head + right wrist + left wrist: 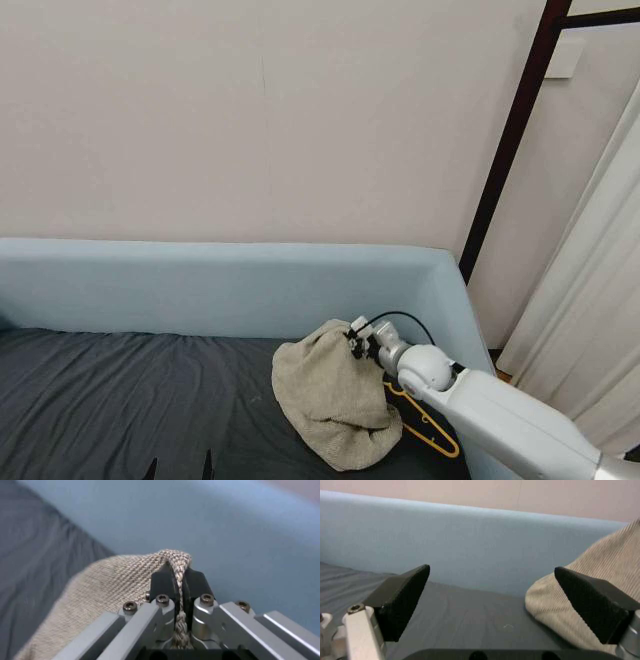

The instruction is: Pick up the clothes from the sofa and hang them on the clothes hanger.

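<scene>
Room to move: the dark grey sofa seat (pixel 120 400) is bare across the robot's left and middle. Everything sits bunched at its right end. Behind the seat the light blue backrest (pixel 200 285) runs the full width and turns the corner into the right armrest (pixel 452 300), so that end is boxed in on two sides. Past the armrest are a dark upright post (pixel 510 140) and a white curtain (pixel 590 300); the plain wall (pixel 250 120) is behind it all.

Garment: a beige ribbed-knit garment (pixel 330 400) lies in a crumpled heap on the seat in the right corner, near the backrest. Its top is pulled up into a peak and the rest sags onto the cushion. An orange clothes hanger (pixel 450 438) lies flat on the seat, partly under the heap's right edge, between the garment and the armrest.

Grippers: the right gripper (pixel 356 340) is at the peak, fingers clamped tight on a thin fold of the knit. The right wrist view shows the fold sandwiched between the black pads (pixel 162 579) with no gap. The arm reaches in from the right, above the hanger.

The left gripper (pixel 180 466) is at the near edge over the bare seat, well apart from the garment. Its jaws are spread wide with nothing in them. In the left wrist view, one finger sits in front of the garment's edge; contact can't be judged.
</scene>
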Robot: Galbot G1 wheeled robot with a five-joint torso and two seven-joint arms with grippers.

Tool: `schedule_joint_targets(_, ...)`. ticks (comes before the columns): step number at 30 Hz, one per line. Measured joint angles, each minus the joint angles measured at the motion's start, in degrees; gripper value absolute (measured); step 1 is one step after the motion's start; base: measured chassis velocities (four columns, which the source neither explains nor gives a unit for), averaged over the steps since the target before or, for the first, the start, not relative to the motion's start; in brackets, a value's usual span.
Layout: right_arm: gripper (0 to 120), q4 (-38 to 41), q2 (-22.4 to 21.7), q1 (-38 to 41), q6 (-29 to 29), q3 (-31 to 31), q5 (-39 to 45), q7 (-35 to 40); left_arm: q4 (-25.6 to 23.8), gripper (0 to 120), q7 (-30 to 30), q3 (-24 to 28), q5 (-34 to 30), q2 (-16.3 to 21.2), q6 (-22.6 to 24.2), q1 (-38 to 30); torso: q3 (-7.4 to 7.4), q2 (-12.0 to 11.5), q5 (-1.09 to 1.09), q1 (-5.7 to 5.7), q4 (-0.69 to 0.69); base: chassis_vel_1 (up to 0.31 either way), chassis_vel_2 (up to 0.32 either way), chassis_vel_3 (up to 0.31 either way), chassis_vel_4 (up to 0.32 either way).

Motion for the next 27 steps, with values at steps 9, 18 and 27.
schedule_joint_targets(9,0,10.51,-5.12,4.26,-0.85,5.52,9.67,2.26,-0.60,98,-0.20,0.26,0.33,-0.13,-0.04,0.29,0.00,0.00,0.00,0.00,0.01,0.000,0.000,0.000,0.000)
schedule_joint_targets(18,0,14.68,-3.72,12.77,-0.21,0.41,14.74,3.23,-0.63,98,-0.59,0.23,0.21,-1.01,-0.40,0.28,0.00,0.00,-0.01,0.00,0.01,0.000,0.000,0.000,0.000)
schedule_joint_targets(27,0,13.68,6.56,26.61,1.48,-5.90,21.20,8.26,-0.34,98,-1.33,-0.62,-0.52,-1.47,-2.44,1.30,0.00,0.00,-0.02,0.00,0.02,0.000,0.000,0.000,0.000)
